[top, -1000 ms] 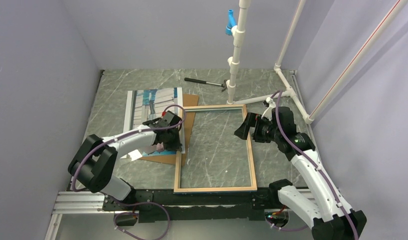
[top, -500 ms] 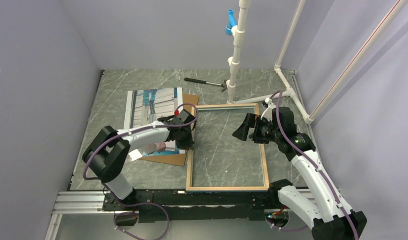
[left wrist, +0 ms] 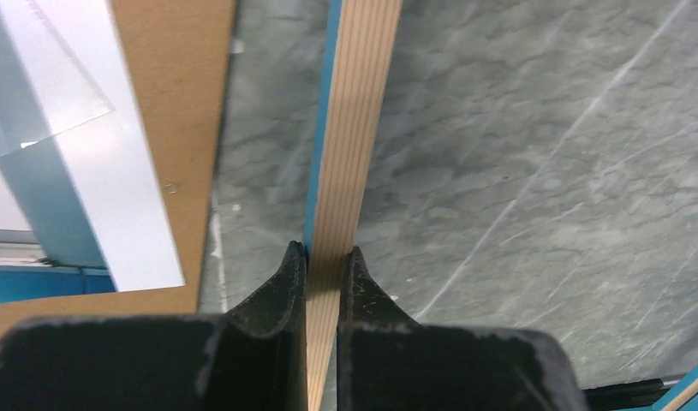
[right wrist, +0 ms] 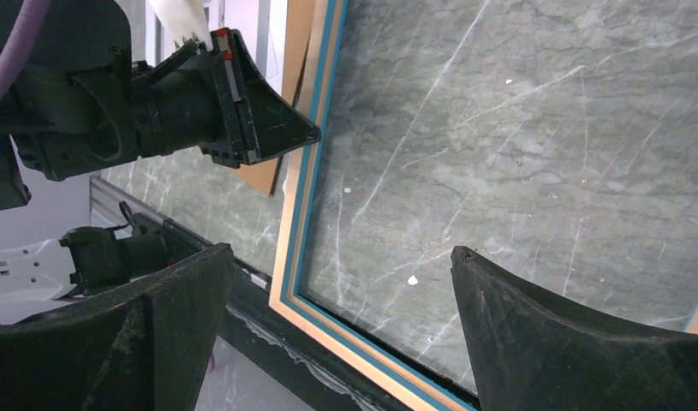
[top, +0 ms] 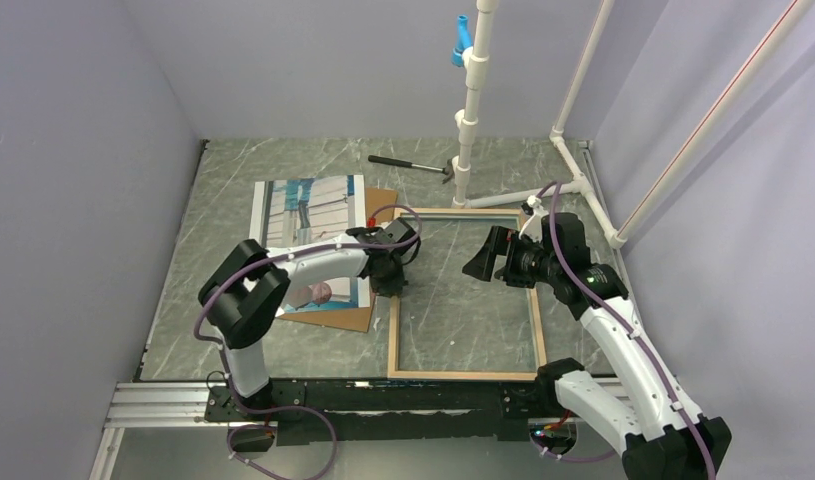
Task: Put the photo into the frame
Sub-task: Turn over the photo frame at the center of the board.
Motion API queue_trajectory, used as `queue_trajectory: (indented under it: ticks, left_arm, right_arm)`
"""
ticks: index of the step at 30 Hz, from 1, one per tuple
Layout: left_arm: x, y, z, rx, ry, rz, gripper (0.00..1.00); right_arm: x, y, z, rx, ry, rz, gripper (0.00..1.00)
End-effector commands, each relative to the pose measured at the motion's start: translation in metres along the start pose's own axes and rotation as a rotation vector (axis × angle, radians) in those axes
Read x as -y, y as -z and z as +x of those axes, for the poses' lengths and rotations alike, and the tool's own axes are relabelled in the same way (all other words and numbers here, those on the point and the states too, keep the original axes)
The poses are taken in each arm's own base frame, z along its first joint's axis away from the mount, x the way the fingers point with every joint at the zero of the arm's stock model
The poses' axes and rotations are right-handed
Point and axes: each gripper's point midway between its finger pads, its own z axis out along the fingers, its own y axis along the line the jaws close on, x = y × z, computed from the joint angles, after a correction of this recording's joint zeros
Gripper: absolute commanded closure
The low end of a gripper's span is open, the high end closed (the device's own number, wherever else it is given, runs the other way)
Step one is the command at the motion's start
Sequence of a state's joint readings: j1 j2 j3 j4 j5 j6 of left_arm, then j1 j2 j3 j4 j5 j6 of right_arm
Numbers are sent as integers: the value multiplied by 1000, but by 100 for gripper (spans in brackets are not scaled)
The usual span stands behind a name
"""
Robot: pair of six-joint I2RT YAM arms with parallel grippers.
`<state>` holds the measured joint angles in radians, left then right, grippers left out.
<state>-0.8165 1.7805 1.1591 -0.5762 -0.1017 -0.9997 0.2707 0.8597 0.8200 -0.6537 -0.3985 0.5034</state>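
Top external view: a grey marbled table (top: 283,165) holds a frame (top: 463,376), a photo (top: 308,210) and a brown board (top: 345,318).
Frame, position: flat on the table at centre-right, wood-coloured back up, blue face down; the table shows through its opening.
Frame, likely reason: back-up looks like the loading side, so the print can be laid in from behind.
Left gripper (left wrist: 325,257), state: clamped on the frame's left rail, one finger outside it and one inside the opening.
Left gripper, likely reason: a pinch on the rail lets the arm steady the frame or slide it along the table beside the print.
Right gripper (right wrist: 343,251), state: fingers spread wide, holding nothing, hovering over the frame's right half and pointing toward the left gripper.
Right gripper, likely reason: waiting clear of the frame, ready to assist.
Photo, position: picture side up on the brown board, left of the frame and not yet in it; the board's edge lies just beside the gripped rail with a strip of bare table between.
Photo relative to hands: near the left gripper, on its left, touched by neither finger; the left forearm crosses above its near end. The right gripper is well apart from it, across the frame.
Task standing, judged: frame still being slid to the right, photo not yet picked up.
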Motion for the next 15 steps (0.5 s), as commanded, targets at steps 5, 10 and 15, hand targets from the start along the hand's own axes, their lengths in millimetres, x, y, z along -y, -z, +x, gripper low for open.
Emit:
queue_trajectory:
  ticks: [5,10,15]
  left_arm:
    - [59,8,-54,199,208,102,100]
    - [57,7,-49,195,179,139,86]
    - [46,14,-45,200,158,126,43]
  right_arm:
    - [-4,-6,-6,6,-1,-25,0]
    - [5,-10,-2,-4,0,7,0]
    - [11,-13,2,-15,-1,22,0]
